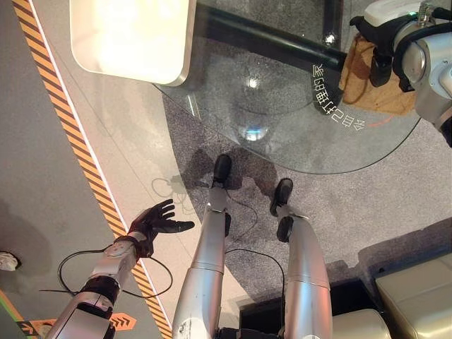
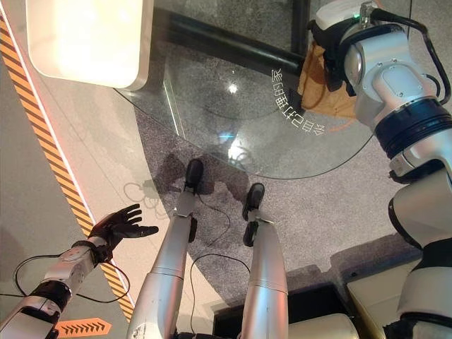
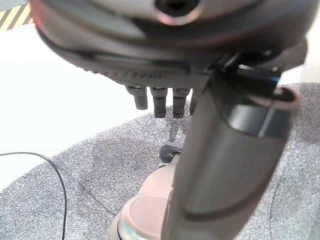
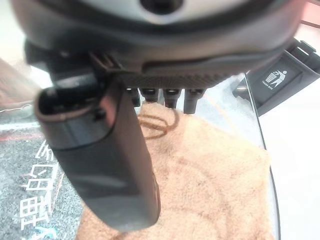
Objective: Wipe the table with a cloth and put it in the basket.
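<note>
Right hand point(image 4: 165, 95) over the tan cloth point(image 4: 210, 185) on the glass table point(image 1: 282, 134).

At the upper right of the head views, its fingers angle down toward the cloth near the table's edge, gripping nothing; contact cannot be told. The left hand point(image 1: 157, 220) hangs at lower left, fingers spread and empty, above the striped floor tape point(image 1: 70, 134).

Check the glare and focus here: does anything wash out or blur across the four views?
In the left eye view, the white tray on the glass table is blown out, and ceiling lights glint off the glass. In the right wrist view, the right hand blurs close to the lens, while the orange cloth stays fairly sharp. In the left wrist view, the left hand is likewise out of focus.
</note>
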